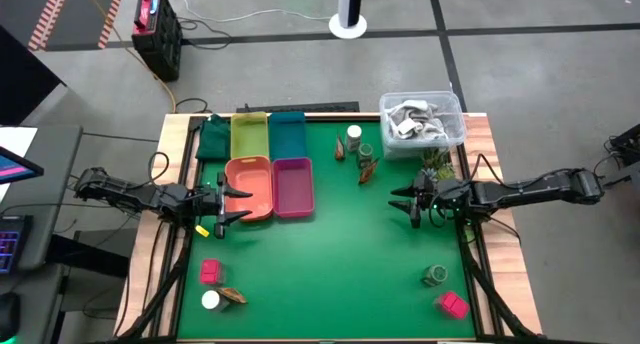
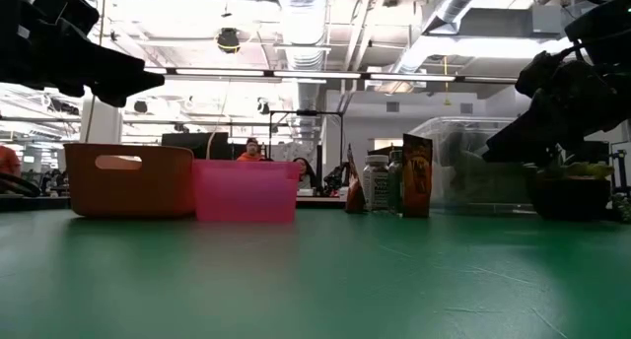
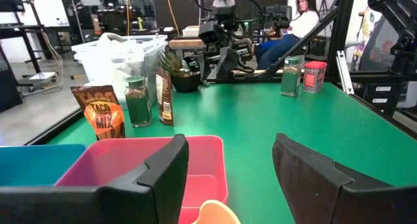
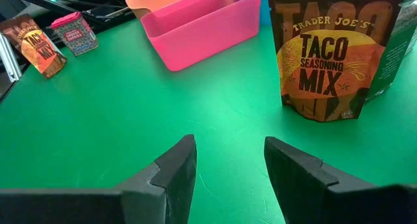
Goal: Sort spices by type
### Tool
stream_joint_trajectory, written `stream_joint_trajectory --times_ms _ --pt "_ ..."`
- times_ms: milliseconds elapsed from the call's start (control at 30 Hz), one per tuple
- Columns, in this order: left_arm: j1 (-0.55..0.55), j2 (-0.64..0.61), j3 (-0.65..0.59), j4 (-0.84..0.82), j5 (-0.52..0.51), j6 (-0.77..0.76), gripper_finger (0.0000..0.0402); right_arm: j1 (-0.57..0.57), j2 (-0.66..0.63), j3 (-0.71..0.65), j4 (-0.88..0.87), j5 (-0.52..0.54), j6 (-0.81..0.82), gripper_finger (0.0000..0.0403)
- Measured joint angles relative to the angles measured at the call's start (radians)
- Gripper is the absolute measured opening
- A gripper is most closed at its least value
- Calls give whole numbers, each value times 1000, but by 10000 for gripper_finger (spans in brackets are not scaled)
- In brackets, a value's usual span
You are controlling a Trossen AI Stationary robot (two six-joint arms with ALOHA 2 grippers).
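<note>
Lower left of the high view: pink block (image 1: 210, 272), white-capped jar (image 1: 211, 300) and brown packet (image 1: 232, 296) close together on the green mat (image 1: 330, 264). Lower right: green jar (image 1: 435, 275), with a second pink block (image 1: 452, 304) just below it.

Mid-frame left: left gripper (image 1: 236, 203), fingers spread, empty, at the left edge of the orange tray (image 1: 250, 187); magenta tray (image 1: 293, 186) touching the orange one on its right. Mid-frame right: right gripper (image 1: 404, 200), fingers likewise apart, empty, above bare mat, well apart from the trays.

Upper middle: second white-capped jar (image 1: 354, 137), second green jar (image 1: 366, 153) and taco packet (image 1: 368, 169) clustered near the clear tub (image 1: 422, 121); another brown piece (image 1: 341, 151) beside the jar. Green plant (image 1: 436, 164) just under the tub.

Top left of the mat: dark green (image 1: 213, 139) cloth, yellow-green (image 1: 250, 135) and teal (image 1: 288, 134) trays in a row, behind the orange and magenta ones.

Beyond the table, left wrist view: seated person (image 3: 296, 25).
</note>
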State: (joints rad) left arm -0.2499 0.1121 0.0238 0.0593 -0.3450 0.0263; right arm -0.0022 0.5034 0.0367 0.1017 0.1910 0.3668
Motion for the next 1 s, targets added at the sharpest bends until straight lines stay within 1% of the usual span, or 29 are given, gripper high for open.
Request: stream_joint_trajectory --times_ms 533,600,833,900,1000 --pt "0 0 0 0 0 -4 212 0 0 0 0 0 0 207" --pt "0 0 0 1 0 -48 212 0 0 0 0 0 0 207" --pt "0 0 0 0 1 -328 212 0 0 0 0 0 0 207" --pt "0 0 0 2 1 -359 212 0 0 0 0 0 0 207" --pt "1 0 0 4 1 -366 212 0 0 0 0 0 0 207"
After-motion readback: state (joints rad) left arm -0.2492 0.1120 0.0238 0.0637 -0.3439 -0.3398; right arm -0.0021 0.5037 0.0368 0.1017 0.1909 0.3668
